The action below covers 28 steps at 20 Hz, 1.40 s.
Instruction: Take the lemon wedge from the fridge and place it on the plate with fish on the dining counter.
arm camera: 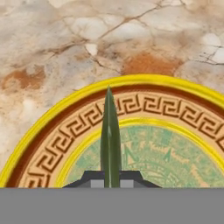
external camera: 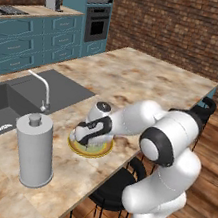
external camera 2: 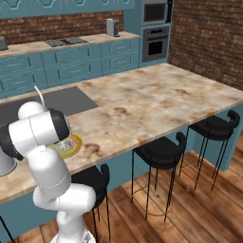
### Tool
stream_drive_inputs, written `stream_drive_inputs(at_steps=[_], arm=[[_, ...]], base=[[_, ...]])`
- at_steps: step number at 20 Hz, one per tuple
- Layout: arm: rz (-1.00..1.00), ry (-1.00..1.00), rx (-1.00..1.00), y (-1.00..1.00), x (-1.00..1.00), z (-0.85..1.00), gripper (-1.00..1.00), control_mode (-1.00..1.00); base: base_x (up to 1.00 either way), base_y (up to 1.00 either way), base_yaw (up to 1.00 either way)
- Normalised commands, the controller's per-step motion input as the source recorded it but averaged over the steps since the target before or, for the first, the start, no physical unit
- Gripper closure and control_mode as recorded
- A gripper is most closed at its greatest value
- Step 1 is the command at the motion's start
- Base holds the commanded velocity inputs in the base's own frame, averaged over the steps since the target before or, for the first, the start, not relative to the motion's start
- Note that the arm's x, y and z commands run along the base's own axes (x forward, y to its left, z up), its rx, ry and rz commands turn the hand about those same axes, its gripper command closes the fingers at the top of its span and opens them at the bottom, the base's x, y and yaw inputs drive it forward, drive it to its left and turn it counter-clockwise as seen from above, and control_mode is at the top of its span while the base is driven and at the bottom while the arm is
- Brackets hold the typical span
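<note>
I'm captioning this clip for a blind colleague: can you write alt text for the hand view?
Seen from the robot's hand, the shut gripper pinches a thin green lemon wedge, pointed tip away from the camera, just above the plate. The plate has a yellow rim, a brown key-pattern band and a green centre, and sits on the marbled beige dining counter.
</note>
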Motion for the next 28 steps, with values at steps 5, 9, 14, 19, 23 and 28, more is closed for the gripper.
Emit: stream_drive_inputs(at_steps=[5, 9, 14, 19, 23, 28], arm=[[0.0, 0.0, 0.0, 0.0, 0.09, 0.0, -1.0, -1.0], [-0.04, -0.02, 0.0, 0.0, -0.03, 0.52, -1.0, -1.0], [-0.1, -0.06, 0.06, -0.32, -0.82, 1.0, -1.0, -1.0], [-0.11, -0.17, 0.16, -0.78, -1.0, 0.91, -1.0, -1.0], [-0.13, -0.2, 0.15, -0.94, -1.0, 0.12, -1.0, -1.0], [-0.18, -0.38, 0.05, -0.73, -1.0, 0.33, -1.0, -1.0]], base=[[0.0, 0.0, 0.0], [0.0, 0.0, 0.0], [0.0, 0.0, 0.0], [0.0, 0.0, 0.0], [0.0, 0.0, 0.0], [0.0, 0.0, 0.0]])
